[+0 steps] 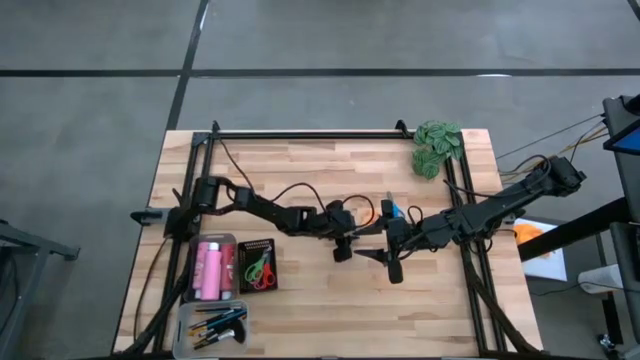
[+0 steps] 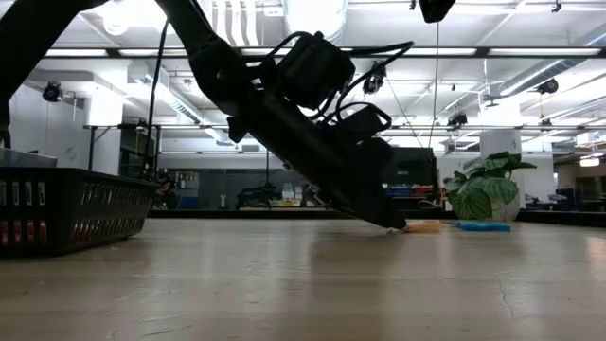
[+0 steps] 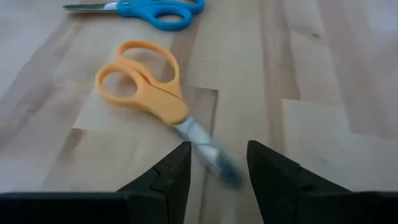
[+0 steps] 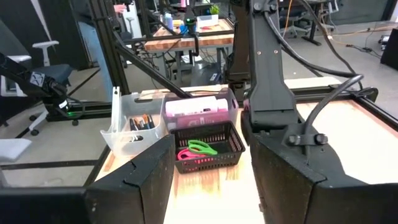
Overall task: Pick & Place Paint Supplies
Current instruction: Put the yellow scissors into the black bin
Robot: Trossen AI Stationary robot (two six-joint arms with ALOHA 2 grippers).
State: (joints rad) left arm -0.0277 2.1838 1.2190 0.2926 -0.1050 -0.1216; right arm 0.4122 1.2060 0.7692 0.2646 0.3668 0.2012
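Orange-handled scissors lie flat on the wooden table, blades pointing at my left gripper. That gripper is open and low over the table, a finger on either side of the blade tip without touching it. In the high view the left gripper is at mid-table beside the orange scissors. Blue-handled scissors lie flat just beyond, also seen as the blue scissors. My right gripper is open and holds nothing. It hovers near the table's middle and faces the containers.
At the table's near left stand a black basket with green and pink scissors, a clear bin of pink bottles and a clear tray of brushes. A green leafy clump sits at the far right corner. The left arm stands close before the right gripper.
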